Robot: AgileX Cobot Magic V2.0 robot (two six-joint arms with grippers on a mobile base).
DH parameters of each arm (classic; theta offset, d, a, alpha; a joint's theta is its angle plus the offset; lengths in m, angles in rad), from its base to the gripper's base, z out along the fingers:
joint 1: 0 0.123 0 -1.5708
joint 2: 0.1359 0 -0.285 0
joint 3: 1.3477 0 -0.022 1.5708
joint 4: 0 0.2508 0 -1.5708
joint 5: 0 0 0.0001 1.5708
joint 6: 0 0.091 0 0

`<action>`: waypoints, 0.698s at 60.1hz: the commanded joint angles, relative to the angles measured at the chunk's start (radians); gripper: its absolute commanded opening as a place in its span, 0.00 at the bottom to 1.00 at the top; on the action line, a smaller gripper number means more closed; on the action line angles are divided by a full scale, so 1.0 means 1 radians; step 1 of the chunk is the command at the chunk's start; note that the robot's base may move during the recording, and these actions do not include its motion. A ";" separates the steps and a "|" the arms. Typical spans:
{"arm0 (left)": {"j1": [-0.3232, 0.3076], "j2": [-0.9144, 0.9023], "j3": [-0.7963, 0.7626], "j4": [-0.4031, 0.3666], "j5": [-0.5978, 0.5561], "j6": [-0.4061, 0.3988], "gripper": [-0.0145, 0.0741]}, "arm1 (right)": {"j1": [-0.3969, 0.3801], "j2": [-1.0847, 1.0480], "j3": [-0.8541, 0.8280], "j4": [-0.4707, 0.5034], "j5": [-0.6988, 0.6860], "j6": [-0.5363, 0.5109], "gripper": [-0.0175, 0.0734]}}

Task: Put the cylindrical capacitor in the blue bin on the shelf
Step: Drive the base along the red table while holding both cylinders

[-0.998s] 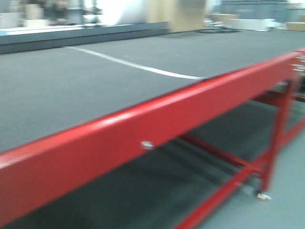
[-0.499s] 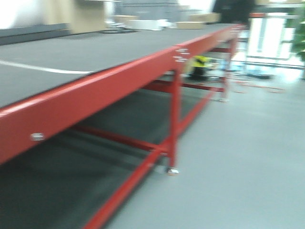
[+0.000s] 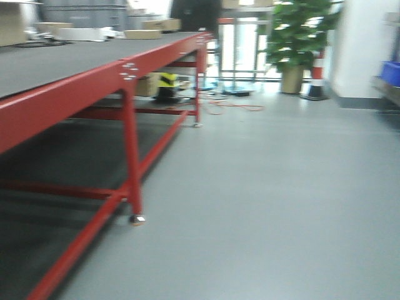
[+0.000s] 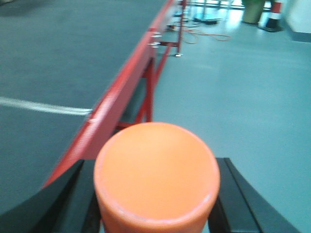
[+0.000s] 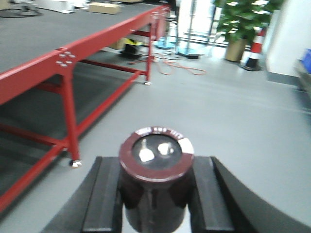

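- The tabletop (image 3: pixel 56 65) runs along the left of the scene: a long dark grey surface on a red frame, with red legs and cross-rails beneath. It reaches away to the far end of the room.
- A white line (image 4: pixel 43 108) crosses the grey surface in the left wrist view.
- Flat cardboard boxes (image 3: pixel 142 34) lie at the far end of the tabletop (blurred, so nothing more can be said of them).
- The left gripper (image 4: pixel 156 194) is clamped on an orange cylinder (image 4: pixel 155 170). The black fingers (image 4: pixel 73 204) press against both of its sides, and its flat top faces the camera. It hangs over the tabletop's red edge.
- A yellow-and-black object (image 3: pixel 167 80) sits on the floor under the far part of the tabletop, with an orange cable (image 3: pixel 231 107) trailing just to its right.
- The right gripper (image 5: pixel 155 194) grips the cylindrical capacitor (image 5: pixel 156 160). It is a dark maroon body with a lighter rim, and two silvery terminals show on top. It stands upright between the black fingers (image 5: pixel 104 189), which touch it on the left and right, above bare grey floor (image 3: pixel 262 206).
- A leafy potted plant (image 3: pixel 300 31) stands at the far right, by the glass doors.
- A red-and-white cone (image 3: pixel 317 78) is just right of the plant.
- A blue bin (image 3: pixel 392 72) shows at the right edge (cut off by the frame), well apart from both grippers.
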 commanded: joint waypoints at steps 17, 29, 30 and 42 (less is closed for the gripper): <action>-0.005 -0.005 -0.001 -0.003 -0.021 -0.006 0.04 | 0.001 -0.003 0.000 0.000 -0.026 0.000 0.16; -0.005 -0.005 -0.001 -0.003 -0.021 -0.006 0.04 | 0.001 -0.003 0.000 0.000 -0.026 0.000 0.16; -0.005 -0.005 -0.001 -0.003 -0.021 -0.006 0.04 | 0.001 -0.003 0.000 0.000 -0.026 0.000 0.16; -0.005 -0.005 -0.001 -0.003 -0.021 -0.006 0.04 | 0.001 -0.003 0.000 0.000 -0.026 0.000 0.16</action>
